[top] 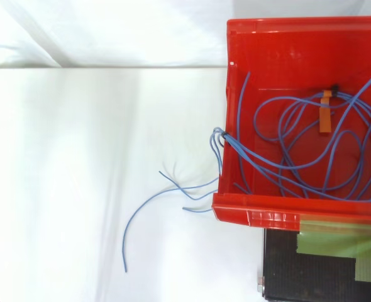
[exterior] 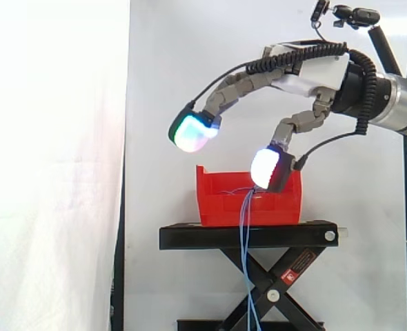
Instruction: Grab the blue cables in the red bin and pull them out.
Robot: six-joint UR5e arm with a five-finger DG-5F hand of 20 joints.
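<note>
The red bin (exterior: 248, 203) stands on a black stand (exterior: 248, 236). From above, blue cables (top: 311, 151) lie coiled in the red bin (top: 236, 50), bound by an orange tie (top: 324, 113). A few strands drape over its wall and hang down past the stand as loose blue cable ends (exterior: 246, 262), also seen trailing outside the bin (top: 141, 217). My hand (exterior: 308, 74) reaches in from the right in front of the bin, open, with its fingers arched and spread. One glowing white pad (exterior: 264, 167) hovers in front of the bin, away from its rim; another green-white pad (exterior: 193, 131) is higher and to the left. Nothing is held.
A scissor lift (exterior: 272, 289) carries the black stand. A white curtain hangs behind and to the left. In the top view the stand's black top with green tape (top: 336, 251) shows beside the bin.
</note>
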